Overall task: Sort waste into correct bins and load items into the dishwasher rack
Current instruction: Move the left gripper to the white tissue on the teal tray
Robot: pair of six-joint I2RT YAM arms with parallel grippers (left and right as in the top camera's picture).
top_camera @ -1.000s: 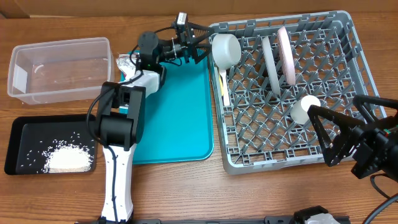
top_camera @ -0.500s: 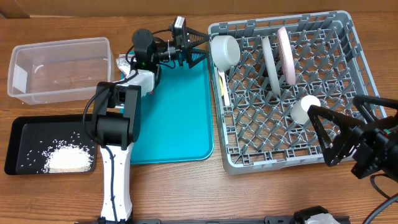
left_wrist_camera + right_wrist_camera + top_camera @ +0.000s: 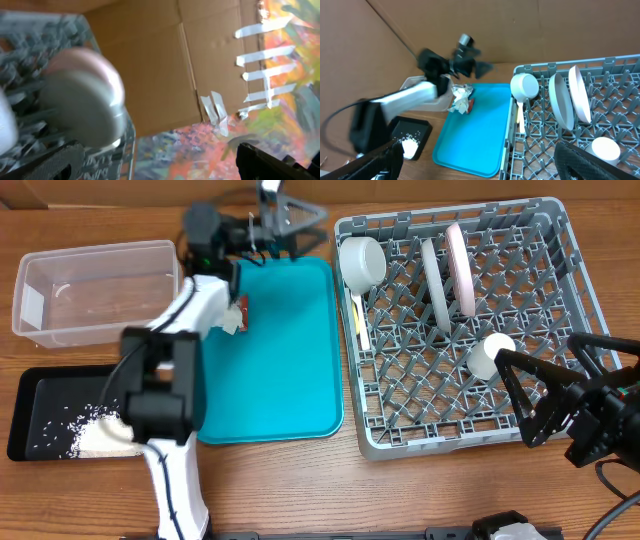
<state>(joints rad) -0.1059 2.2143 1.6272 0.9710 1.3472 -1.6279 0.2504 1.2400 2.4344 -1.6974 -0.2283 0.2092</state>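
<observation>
My left gripper (image 3: 287, 215) is open and empty, raised over the far end of the teal tray (image 3: 280, 350). The left wrist view is blurred and shows nothing between the jaws (image 3: 165, 167). A crinkled foil wrapper with red marks (image 3: 235, 316) lies at the tray's left edge, partly under my left arm; it also shows in the right wrist view (image 3: 461, 97). The rice (image 3: 105, 435) lies in the black tray (image 3: 40, 395). The clear tub (image 3: 95, 330) stands behind it. The rack (image 3: 560, 270) holds a bowl (image 3: 363, 260), two plates (image 3: 435, 280), a cup (image 3: 490, 355) and a spoon (image 3: 360, 315). My right gripper (image 3: 555, 405) is open over the rack's front right. The napkin is not clearly seen.
A cardboard wall stands behind the table (image 3: 380, 45). My left arm (image 3: 165, 380) stretches across the black tray and the teal tray's left side. The rack fills the right half of the table.
My left arm has swung left and back, and its gripper has moved off the bowl toward the table's far edge. The foil wrapper now shows at the tray's left edge. The right arm has not moved.
</observation>
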